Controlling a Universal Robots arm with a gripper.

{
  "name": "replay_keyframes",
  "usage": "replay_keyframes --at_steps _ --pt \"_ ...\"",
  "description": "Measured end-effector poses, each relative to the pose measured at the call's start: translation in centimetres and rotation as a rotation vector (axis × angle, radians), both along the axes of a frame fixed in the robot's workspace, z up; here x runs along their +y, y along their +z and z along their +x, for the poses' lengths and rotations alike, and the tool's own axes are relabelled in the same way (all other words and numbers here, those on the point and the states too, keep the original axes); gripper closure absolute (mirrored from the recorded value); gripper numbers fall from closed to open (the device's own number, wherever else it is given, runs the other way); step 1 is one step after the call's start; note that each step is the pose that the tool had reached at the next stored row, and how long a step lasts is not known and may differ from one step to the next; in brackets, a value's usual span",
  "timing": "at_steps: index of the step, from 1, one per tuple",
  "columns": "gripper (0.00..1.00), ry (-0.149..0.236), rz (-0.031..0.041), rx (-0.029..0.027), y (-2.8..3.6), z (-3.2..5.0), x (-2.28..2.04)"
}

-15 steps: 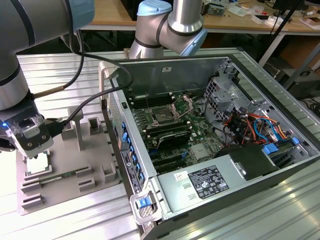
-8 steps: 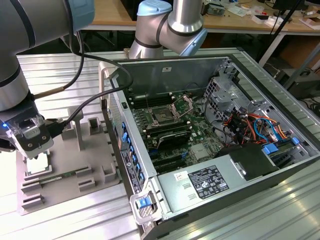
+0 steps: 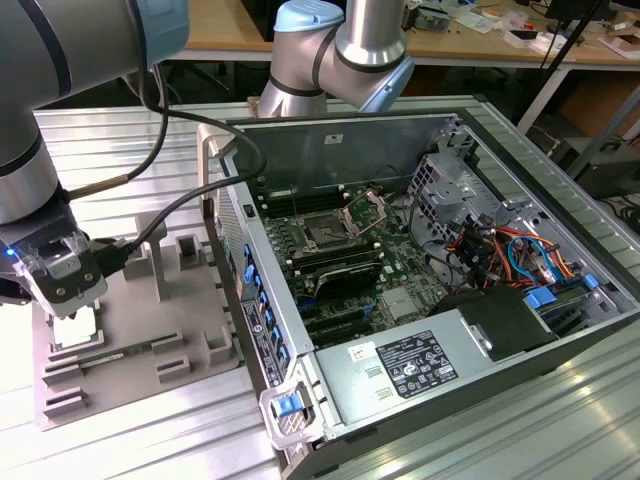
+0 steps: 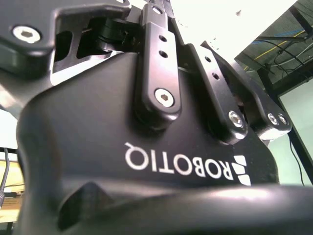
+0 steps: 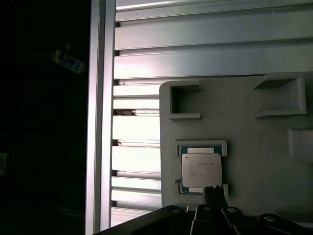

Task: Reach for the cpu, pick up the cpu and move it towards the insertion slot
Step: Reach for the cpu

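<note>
The cpu (image 5: 200, 170), a small square chip with a silvery-white top, lies flat in a recess of the grey tray (image 5: 254, 142). In the exterior view the cpu (image 3: 78, 326) shows as a pale square on the tray (image 3: 150, 320) at the exterior view's left. My gripper (image 3: 66, 296) hangs directly over the chip, very close to it. In the first wrist view the gripper (image 5: 213, 197) reaches one edge of the chip. Its black body (image 4: 146, 147) is seen close up in the second wrist view. The insertion slot (image 3: 329, 233) sits on the green board inside the open computer case, far to the right.
The open computer case (image 3: 480, 110) has tall metal walls, a power supply (image 3: 412, 365) and bundled cables (image 3: 510, 250). A memory stick (image 3: 110, 352) lies on the tray among raised blocks (image 3: 190, 250). Everything rests on a slatted aluminium table (image 3: 120, 140).
</note>
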State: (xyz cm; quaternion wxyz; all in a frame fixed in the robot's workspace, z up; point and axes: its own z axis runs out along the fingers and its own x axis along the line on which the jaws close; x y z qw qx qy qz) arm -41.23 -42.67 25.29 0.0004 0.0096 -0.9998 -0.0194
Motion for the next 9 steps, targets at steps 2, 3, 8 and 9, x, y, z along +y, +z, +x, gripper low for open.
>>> replay_keyframes --at_steps 2,3,8,9 --pt "0.89 0.0 0.0 0.0 -0.08 0.0 -0.01" --pt "0.89 0.0 0.0 0.0 -0.11 0.0 -0.01" --pt "0.89 0.0 0.0 0.0 -0.21 0.0 -0.03" --pt "0.89 0.0 0.0 0.0 -0.22 0.0 -0.03"
